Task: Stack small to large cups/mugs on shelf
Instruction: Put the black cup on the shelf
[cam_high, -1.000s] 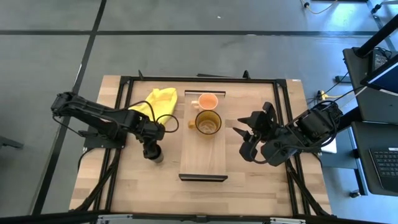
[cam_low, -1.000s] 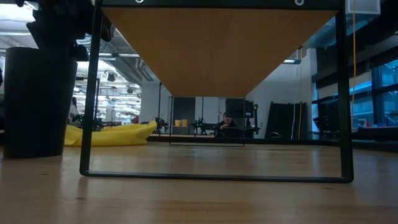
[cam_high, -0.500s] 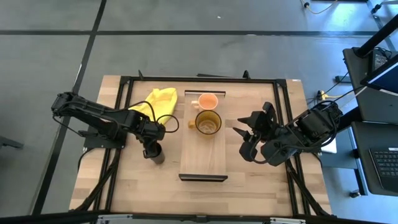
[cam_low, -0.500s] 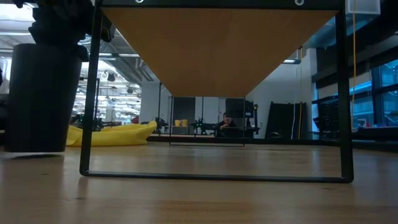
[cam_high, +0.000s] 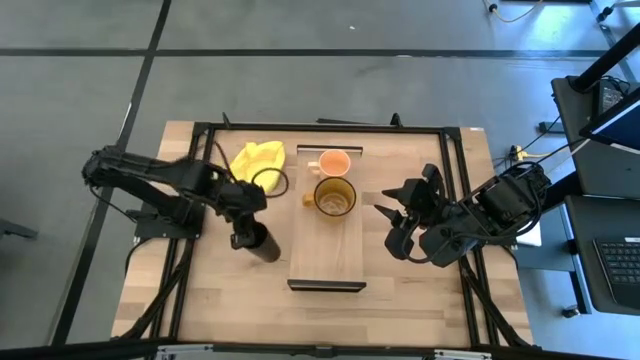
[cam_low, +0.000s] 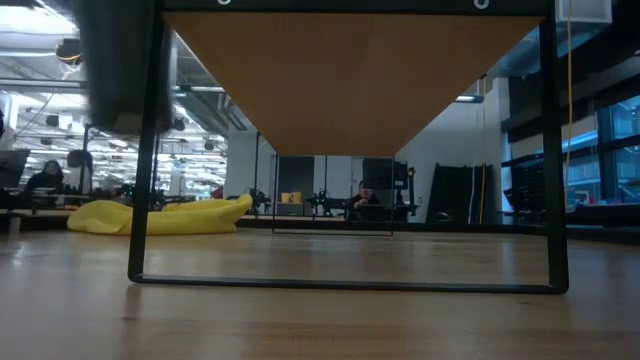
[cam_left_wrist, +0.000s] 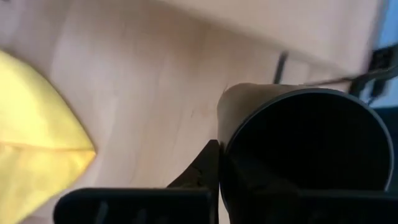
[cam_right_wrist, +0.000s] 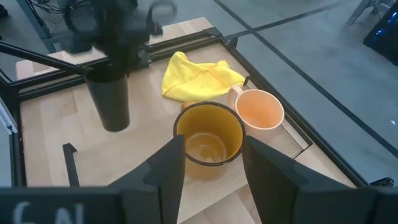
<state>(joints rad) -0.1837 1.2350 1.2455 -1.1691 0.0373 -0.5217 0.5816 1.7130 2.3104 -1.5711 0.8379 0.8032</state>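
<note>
The left gripper (cam_high: 240, 236) is grasping the black cup (cam_high: 262, 243), lifting it clear of the table beside the shelf (cam_high: 326, 255). The right gripper (cam_high: 398, 224), fingers spread, is waiting right of the shelf. Next, probably carrying it toward the amber mug (cam_high: 334, 197)

floor (cam_high: 80, 90): grey with dark seams | desk (cam_high: 605, 255): beside table | ceiling lights (cam_low: 40, 75): long hall

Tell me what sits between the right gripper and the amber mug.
Nothing: in the high view, only bare shelf board and tabletop separate the right gripper from the amber mug.
</note>
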